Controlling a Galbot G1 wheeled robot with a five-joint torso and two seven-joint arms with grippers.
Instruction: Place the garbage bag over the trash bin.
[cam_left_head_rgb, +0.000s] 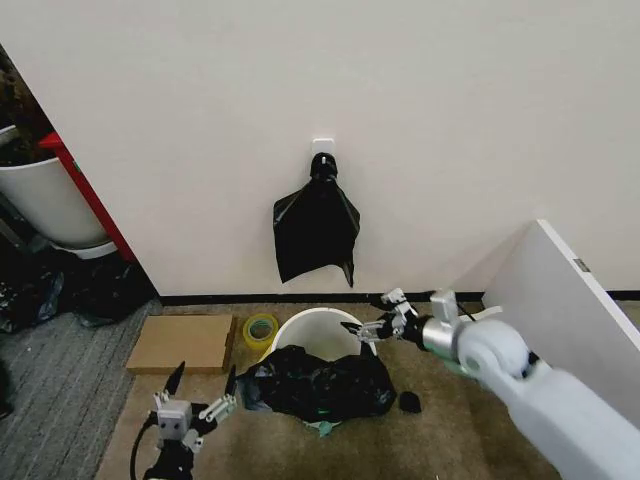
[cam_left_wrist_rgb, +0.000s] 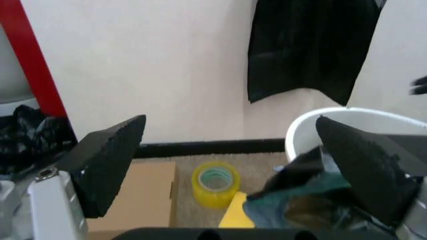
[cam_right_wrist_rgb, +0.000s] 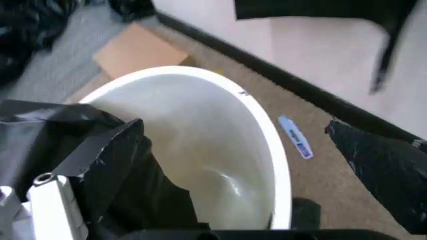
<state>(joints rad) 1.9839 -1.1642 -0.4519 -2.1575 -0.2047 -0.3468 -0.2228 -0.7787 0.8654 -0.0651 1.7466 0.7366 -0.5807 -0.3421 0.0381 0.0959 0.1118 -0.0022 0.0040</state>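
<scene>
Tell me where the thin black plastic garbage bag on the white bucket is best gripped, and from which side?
Probably grip the thin black plastic garbage bag at its crumpled upper edge, which lies bunched over the near rim of the round cream-white plastic trash bin. The far rim is bare. The open right end effector hovers over the bin's right rim, so it could come from above; the open left end effector waits to the bag's left.

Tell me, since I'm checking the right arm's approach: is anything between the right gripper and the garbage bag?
Nothing visible is. The right gripper hangs open above the right rim of the trash bin, and the garbage bag lies draped over the near rim, with its right end right beside the gripper's finger.
</scene>
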